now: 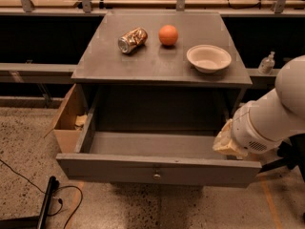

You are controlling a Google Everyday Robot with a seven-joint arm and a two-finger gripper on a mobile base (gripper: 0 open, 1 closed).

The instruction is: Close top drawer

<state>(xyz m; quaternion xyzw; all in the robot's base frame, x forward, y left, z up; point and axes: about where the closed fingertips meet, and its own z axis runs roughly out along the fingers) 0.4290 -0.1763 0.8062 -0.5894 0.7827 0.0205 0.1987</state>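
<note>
While the gray cabinet (162, 68) keeps its top drawer (119, 168) pulled far out toward the camera, the white arm (269, 116) reaches in from the right. Its gripper (228, 143) sits at the drawer's right wall near the front corner, and whether it is parted or closed is hidden. On the cabinet top rest a bowl (208, 58), an orange (168, 35) and a crushed can (132, 40).

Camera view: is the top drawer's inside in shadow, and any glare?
Camera view: the top drawer floor is dimly lit but readable; the cavity behind it is dark shadow; glare only on the can; the gripper at the drawer's right front corner is well lit.
</note>
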